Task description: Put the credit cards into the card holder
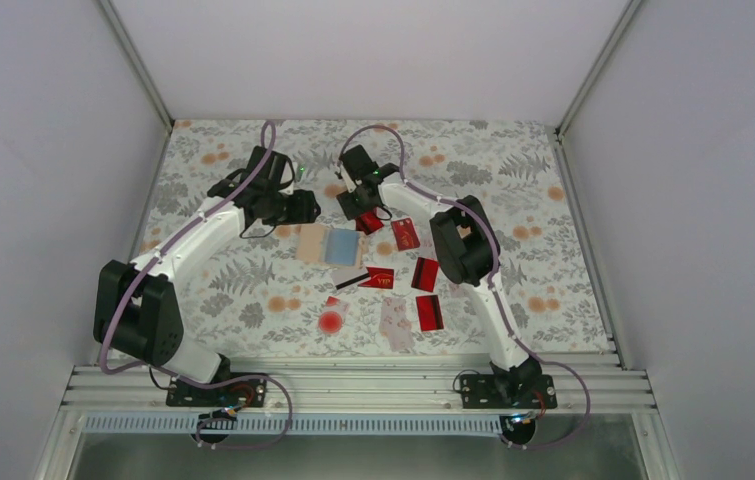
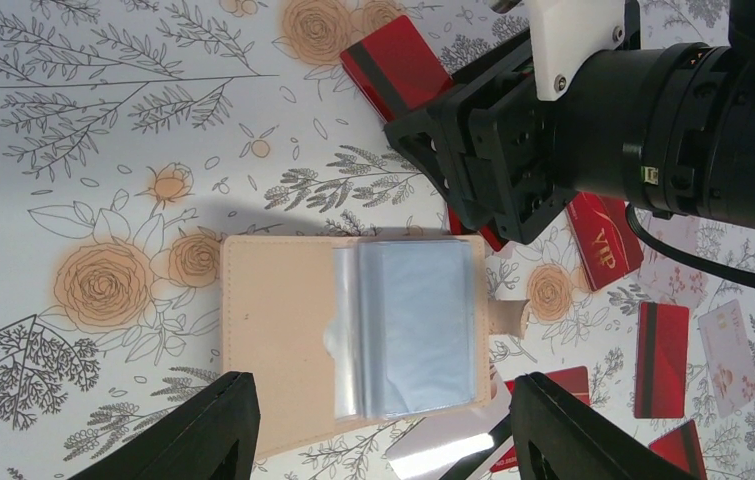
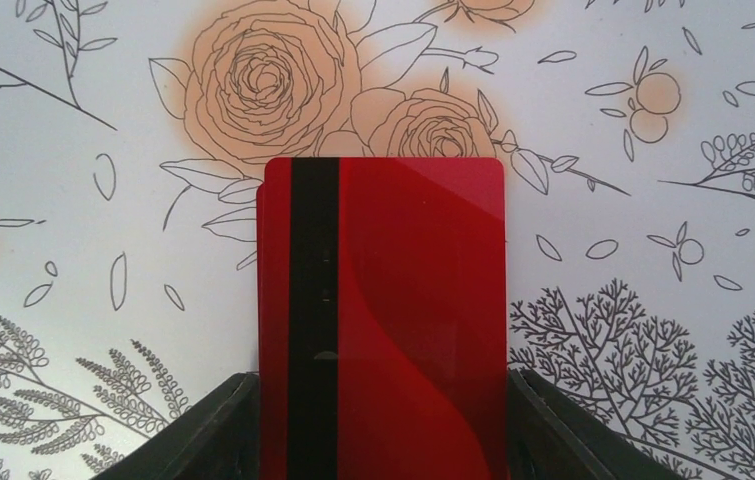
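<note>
Several credit cards (image 1: 430, 312) lie scattered on the floral table (image 1: 203, 300) nearest your arm bases, some red and some pale, with a round red blot (image 1: 330, 321) to their left. Just beyond them you have the card holder (image 2: 283, 340), lying open and flat, a tan leaf on one half and pale blue sleeves on the other. Your left gripper (image 2: 383, 385) hangs above it with jaws spread wide and nothing in them. By the holder's far right corner, your right gripper (image 3: 381, 378) is closed on a red card (image 3: 403, 300) with a black stripe, pinched by its long edges.
</note>
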{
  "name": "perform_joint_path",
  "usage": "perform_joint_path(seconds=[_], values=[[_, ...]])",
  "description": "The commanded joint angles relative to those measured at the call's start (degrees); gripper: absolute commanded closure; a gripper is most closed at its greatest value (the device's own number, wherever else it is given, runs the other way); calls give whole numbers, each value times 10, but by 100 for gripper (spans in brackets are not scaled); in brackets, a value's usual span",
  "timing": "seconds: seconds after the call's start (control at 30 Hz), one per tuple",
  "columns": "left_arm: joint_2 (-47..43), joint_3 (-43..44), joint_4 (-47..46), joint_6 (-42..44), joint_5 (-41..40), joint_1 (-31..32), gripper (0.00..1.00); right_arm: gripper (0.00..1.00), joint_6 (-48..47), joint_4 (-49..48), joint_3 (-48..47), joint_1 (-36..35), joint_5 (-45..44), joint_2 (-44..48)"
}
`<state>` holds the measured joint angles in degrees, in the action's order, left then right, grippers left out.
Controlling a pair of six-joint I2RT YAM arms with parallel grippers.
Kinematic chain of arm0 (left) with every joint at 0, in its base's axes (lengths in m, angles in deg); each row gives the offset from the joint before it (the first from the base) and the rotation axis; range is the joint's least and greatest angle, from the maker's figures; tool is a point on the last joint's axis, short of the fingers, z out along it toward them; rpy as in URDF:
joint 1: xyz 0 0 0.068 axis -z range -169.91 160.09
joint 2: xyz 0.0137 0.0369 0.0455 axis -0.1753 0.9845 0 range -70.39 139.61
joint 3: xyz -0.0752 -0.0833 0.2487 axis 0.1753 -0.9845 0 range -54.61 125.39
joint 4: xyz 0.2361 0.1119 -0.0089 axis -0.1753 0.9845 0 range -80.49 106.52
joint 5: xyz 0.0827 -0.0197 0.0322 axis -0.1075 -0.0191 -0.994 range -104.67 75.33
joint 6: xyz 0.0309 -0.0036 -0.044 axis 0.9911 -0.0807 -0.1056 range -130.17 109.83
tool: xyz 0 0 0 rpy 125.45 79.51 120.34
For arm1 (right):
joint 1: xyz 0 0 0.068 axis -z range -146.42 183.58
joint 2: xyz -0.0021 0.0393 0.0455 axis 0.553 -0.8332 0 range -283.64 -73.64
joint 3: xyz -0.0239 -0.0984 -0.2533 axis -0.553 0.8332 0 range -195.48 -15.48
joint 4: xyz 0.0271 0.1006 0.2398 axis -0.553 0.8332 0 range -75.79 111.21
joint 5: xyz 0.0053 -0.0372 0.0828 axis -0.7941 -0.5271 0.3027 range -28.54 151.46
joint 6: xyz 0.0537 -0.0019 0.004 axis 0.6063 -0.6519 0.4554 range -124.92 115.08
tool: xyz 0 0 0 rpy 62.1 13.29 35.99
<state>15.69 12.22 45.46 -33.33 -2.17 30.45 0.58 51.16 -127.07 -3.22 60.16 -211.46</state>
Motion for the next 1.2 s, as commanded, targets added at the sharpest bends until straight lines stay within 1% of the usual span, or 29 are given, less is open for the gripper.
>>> perform_joint_path(seconds=[0.0,0.13,0.4,0.57,0.7,0.83,0.97,1.07,1.17], values=[[-11,20,8,-2,1,-2,36,51,-9,61,15,-3,23,-36],[-7,36,15,-4,0,-2,36,54,-7,58,-2,-1,42,0],[-21,62,19,-23,7,-2,36,53,27,63,-25,8,90,85],[-45,49,-7,-36,31,-2,36,54,78,92,-37,17,88,119],[-79,13,-86,-34,82,-1,36,54,155,109,-36,27,102,159],[-111,-30,-166,-33,121,6,35,55,258,104,-16,30,133,209],[-132,-67,-254,-40,157,13,27,56,349,83,4,31,159,264],[-148,-100,-319,-45,148,24,24,56,391,74,4,30,159,291],[-171,-141,-396,-48,123,36,23,57,416,81,-10,31,156,303]])
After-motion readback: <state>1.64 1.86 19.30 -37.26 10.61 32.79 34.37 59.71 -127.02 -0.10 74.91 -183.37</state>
